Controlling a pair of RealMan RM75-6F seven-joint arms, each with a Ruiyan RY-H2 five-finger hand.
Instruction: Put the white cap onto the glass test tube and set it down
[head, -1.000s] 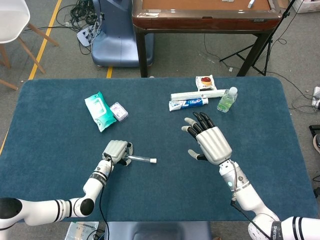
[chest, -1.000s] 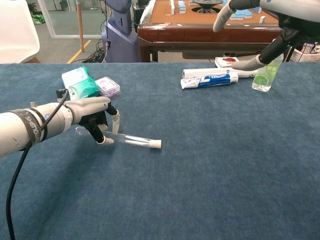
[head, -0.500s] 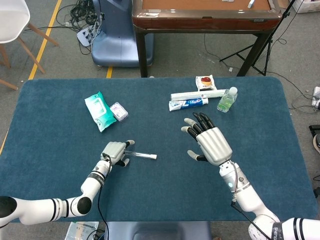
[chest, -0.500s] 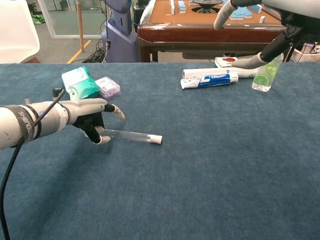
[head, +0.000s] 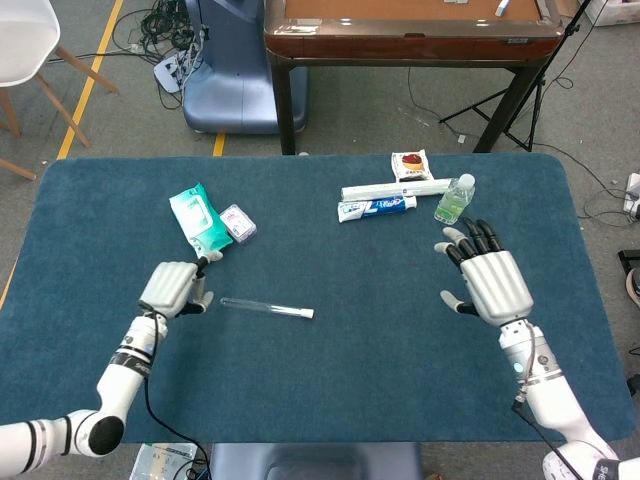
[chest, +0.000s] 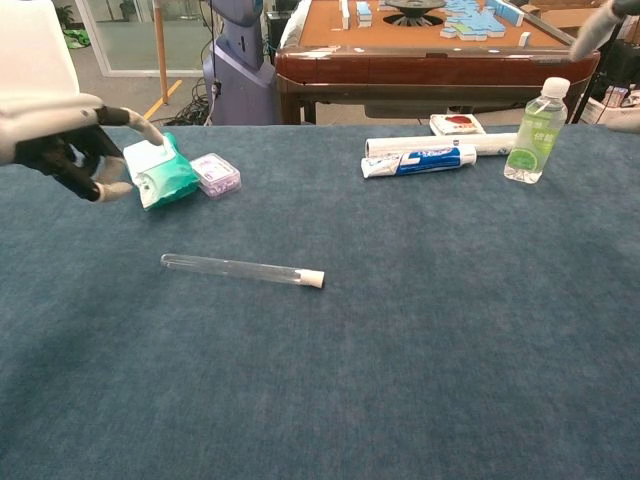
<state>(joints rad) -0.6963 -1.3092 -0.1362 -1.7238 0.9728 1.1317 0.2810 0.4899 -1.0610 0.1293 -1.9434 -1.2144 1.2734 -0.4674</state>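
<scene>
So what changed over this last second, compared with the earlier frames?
The left robot hand let go of the clear glass test tube and drew back to its own left, now apart from it. The right robot hand pulled away to its right, fingers spread and empty. The tube, white cap on its end, lies flat on the blue table about where it was; the items at the back are unmoved.

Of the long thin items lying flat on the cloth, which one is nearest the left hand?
The capped glass test tube, alone mid-table beside the left hand; the toothpaste tube and white box lie far back.
</scene>
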